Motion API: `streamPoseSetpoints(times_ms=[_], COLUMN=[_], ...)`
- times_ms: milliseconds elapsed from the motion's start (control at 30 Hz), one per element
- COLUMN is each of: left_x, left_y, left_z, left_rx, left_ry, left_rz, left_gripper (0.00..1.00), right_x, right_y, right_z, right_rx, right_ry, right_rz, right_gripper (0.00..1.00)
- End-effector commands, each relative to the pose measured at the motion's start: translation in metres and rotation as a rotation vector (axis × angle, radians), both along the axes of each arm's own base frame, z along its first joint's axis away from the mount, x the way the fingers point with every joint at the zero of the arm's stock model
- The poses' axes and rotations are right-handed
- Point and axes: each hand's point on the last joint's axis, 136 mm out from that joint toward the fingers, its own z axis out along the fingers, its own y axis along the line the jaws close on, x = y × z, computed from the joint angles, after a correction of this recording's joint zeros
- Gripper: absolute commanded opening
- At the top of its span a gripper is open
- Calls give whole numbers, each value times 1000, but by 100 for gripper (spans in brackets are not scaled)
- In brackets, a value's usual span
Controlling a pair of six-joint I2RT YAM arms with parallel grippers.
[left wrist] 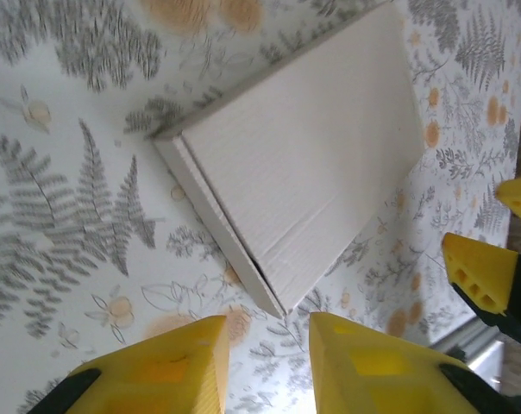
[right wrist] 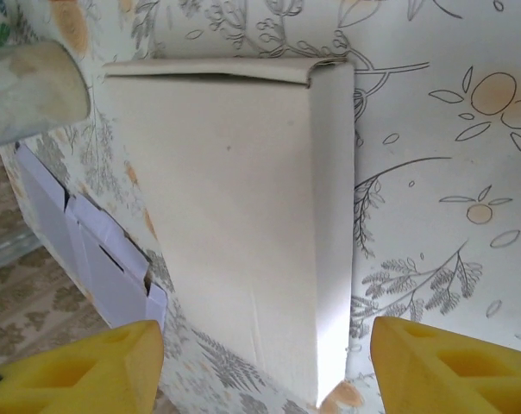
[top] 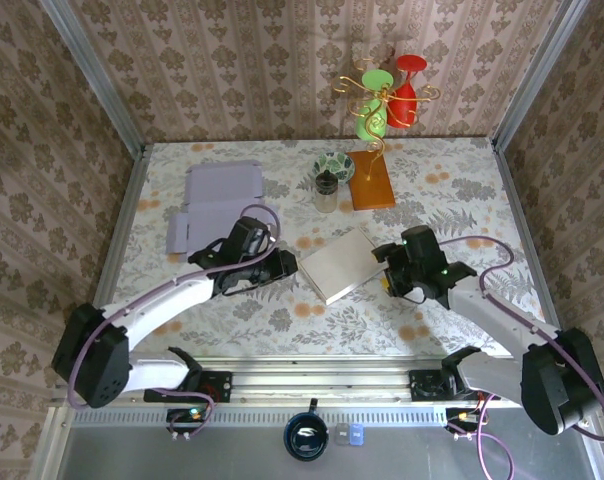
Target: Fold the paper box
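Note:
A folded white paper box (top: pixel 339 264) lies closed and flat on the patterned table between the two arms. In the left wrist view the paper box (left wrist: pixel 312 164) shows a near corner just beyond my left gripper (left wrist: pixel 267 345), which is open with nothing between its yellow fingers. My left gripper (top: pixel 282 262) sits just left of the box. In the right wrist view the paper box (right wrist: pixel 235 224) lies ahead of my right gripper (right wrist: pixel 265 362), whose fingers stand wide open and apart from it. The right gripper (top: pixel 390 266) sits just right of the box.
A flat unfolded lavender box (top: pixel 214 203) lies at the back left. A small cup (top: pixel 327 189) with a patterned bowl (top: pixel 334 165), a brown book (top: pixel 371 180) and a gold stand with red and green glasses (top: pixel 390 95) stand at the back.

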Motion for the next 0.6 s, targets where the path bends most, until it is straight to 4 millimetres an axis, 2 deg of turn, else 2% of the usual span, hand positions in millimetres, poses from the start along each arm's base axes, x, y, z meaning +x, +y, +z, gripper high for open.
streamPoseSetpoints(times_ms=[0, 200, 367, 567], left_x=[-19, -13, -9, -2], left_y=[-15, -43, -50, -61], left_z=[-12, -31, -51, -71], left_rx=[-101, -185, -146, -119], left_ry=[251, 353, 376, 379], left_rz=[60, 104, 141, 155], left_gripper=[31, 36, 39, 38], right_x=[-15, 0, 6, -9], right_y=[-10, 0, 8, 7], right_z=[10, 46, 77, 91], right_rx=[-108, -150, -139, -128], right_ry=[14, -97, -185, -196], right_rz=[95, 233, 293, 324], right_gripper=[65, 65, 65, 65])
